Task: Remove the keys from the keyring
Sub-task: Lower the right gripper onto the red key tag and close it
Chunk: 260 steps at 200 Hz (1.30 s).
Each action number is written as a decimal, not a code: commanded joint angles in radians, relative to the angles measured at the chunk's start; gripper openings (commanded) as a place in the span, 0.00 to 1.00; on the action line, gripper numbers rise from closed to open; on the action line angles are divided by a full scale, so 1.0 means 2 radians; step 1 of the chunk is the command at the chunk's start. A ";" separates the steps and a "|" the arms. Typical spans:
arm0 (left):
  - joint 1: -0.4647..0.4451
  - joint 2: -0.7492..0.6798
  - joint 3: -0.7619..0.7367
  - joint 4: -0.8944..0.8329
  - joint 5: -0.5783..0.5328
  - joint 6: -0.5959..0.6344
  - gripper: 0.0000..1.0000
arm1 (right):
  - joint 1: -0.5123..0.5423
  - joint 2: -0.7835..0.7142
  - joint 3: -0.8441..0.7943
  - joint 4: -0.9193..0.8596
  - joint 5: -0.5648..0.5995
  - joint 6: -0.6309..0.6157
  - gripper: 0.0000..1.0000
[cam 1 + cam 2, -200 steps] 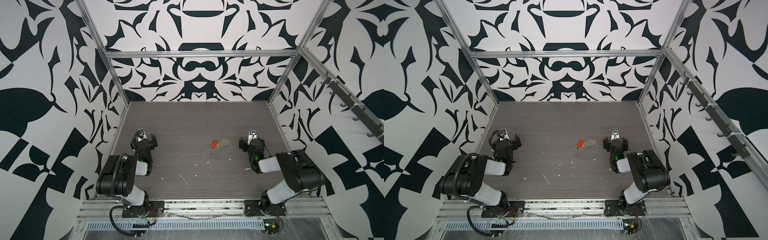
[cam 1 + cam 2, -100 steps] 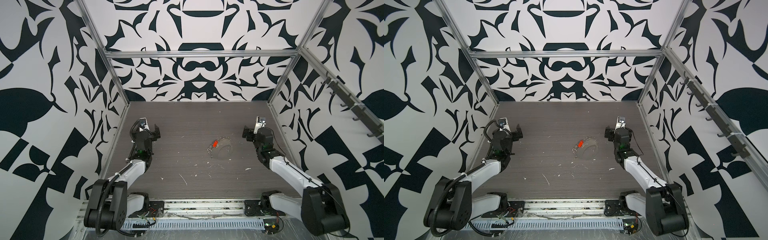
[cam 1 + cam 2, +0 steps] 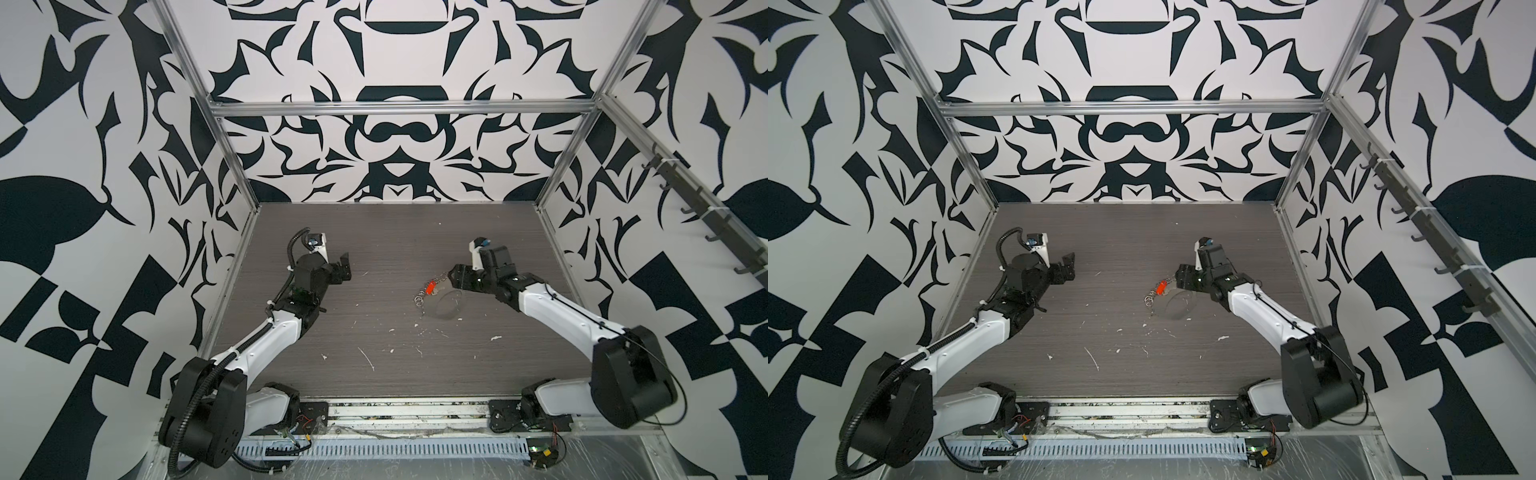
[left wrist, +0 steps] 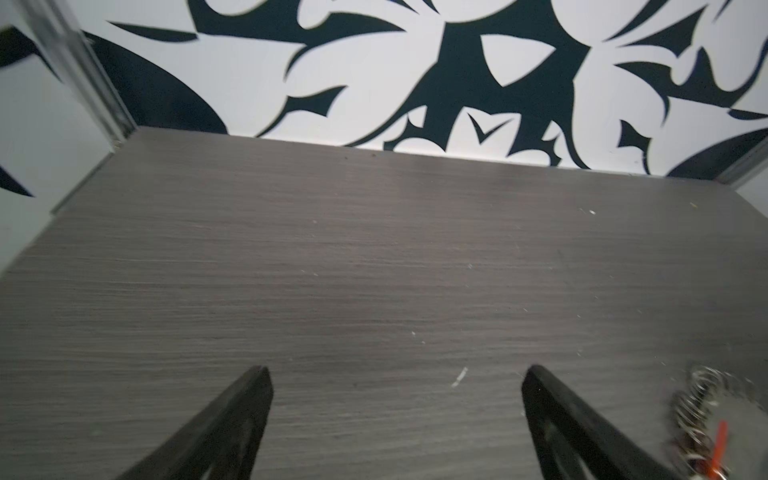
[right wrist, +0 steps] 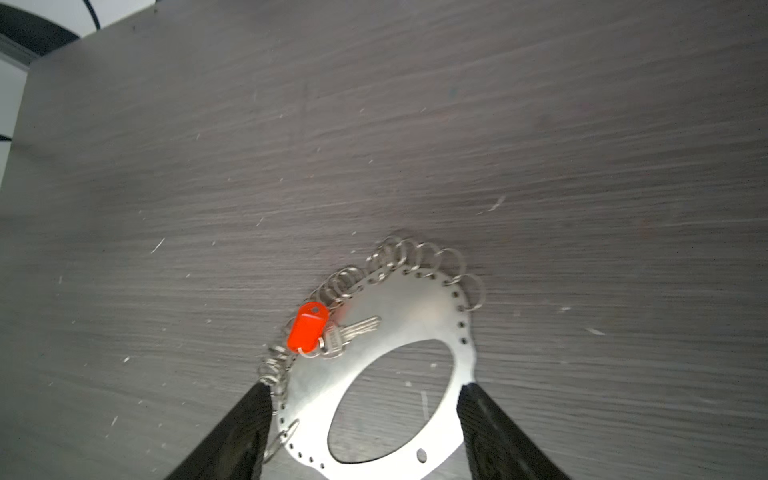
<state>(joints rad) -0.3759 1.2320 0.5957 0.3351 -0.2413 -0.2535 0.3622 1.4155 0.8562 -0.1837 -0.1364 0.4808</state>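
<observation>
Since the right fingers (image 5: 241,436) are hovering wide open above the flat silver metal keyring (image 5: 399,299), not squeezing it, they should be closing gently. The left fingers (image 4: 232,428) are hanging wide open, empty.

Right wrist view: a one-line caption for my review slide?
Right gripper fingers hover above the perforated metal keyring plate, a key and red tag lying on it.

Bare tabletop (image 3: 386,266) lies between left hand (image 3: 344,268) and keyring (image 5: 415,303).

Keys (image 3: 435,292) tiny in a top view; L wrist: keyring (image 4: 693,409) blurred, edge-cut
</observation>
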 commanded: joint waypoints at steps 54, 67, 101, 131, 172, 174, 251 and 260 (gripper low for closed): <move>-0.069 0.083 -0.002 0.014 0.007 -0.063 0.93 | 0.075 0.139 0.146 -0.077 0.087 0.061 0.69; -0.075 0.094 0.001 0.018 0.007 -0.067 0.93 | 0.080 0.155 0.156 -0.083 0.095 0.066 0.69; -0.080 0.108 0.004 0.020 0.007 -0.068 0.93 | 0.092 0.189 0.176 -0.091 0.110 0.071 0.67; -0.080 0.103 0.004 0.020 0.010 -0.069 0.93 | 0.106 0.227 0.209 -0.117 0.116 0.057 0.62; -0.080 0.093 0.004 0.017 0.010 -0.068 0.93 | 0.120 0.232 0.221 -0.150 0.145 0.044 0.55; -0.080 0.093 0.004 0.017 0.010 -0.068 0.93 | 0.120 0.231 0.219 -0.150 0.145 0.044 0.55; -0.080 0.096 0.008 0.010 0.014 -0.070 0.93 | 0.120 0.200 0.187 -0.143 0.145 0.046 0.41; -0.080 0.095 0.009 0.009 0.015 -0.071 0.93 | 0.120 0.198 0.184 -0.138 0.143 0.046 0.40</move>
<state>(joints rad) -0.5346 1.4403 0.5957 0.3561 -0.2192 -0.3756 0.6037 1.8503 1.2404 -0.4553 0.1280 0.5739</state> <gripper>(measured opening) 0.928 0.410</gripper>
